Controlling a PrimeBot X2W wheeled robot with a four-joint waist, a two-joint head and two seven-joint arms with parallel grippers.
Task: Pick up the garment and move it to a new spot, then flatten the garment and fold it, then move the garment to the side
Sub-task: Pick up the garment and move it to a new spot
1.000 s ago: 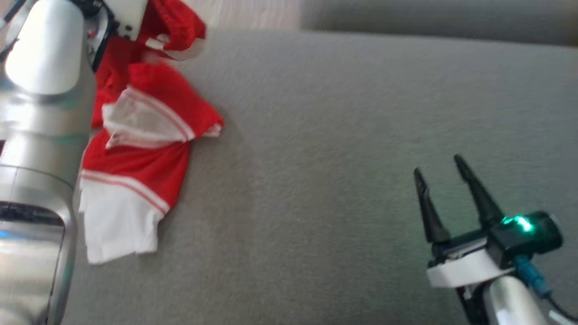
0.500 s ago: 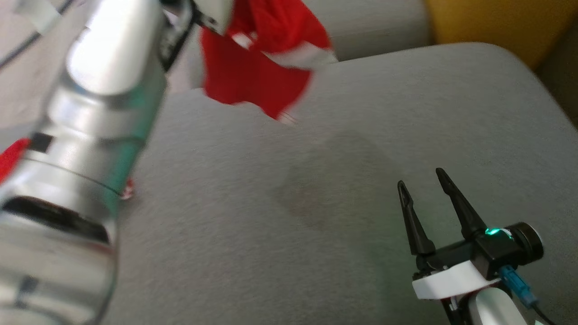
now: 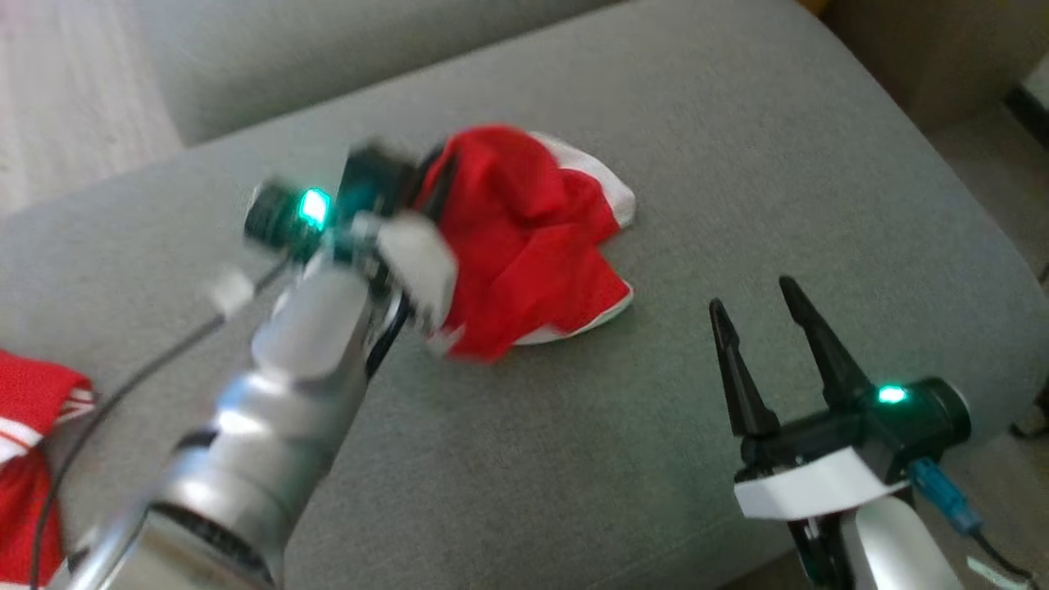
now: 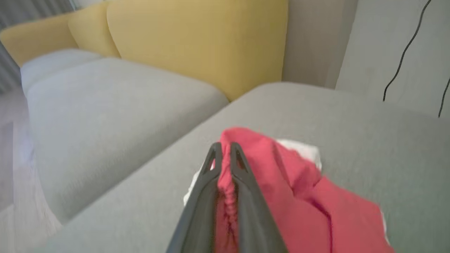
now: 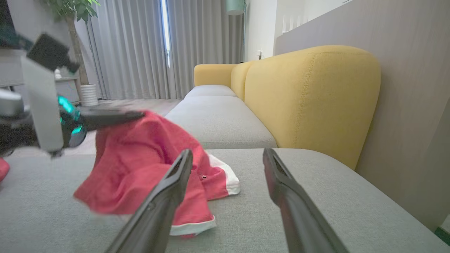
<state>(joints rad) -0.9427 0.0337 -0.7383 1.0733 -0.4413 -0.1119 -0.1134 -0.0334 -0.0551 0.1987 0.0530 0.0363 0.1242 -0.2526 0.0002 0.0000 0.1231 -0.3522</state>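
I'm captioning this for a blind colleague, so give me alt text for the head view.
The left gripper, shut, holds a bunched red and white garment over a grey sofa cushion, its lower edge resting there. The right gripper hovers open at lower right, apart from it; more red cloth lies at the left edge.

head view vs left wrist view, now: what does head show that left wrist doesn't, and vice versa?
Head, not left wrist: the open right tool and a second red-and-white cloth at the lower left edge. Left wrist, not head: the yellow backrest at full width and a black cable on the wall. Both: the left tool shut on the red garment, partly resting on the grey cushion.
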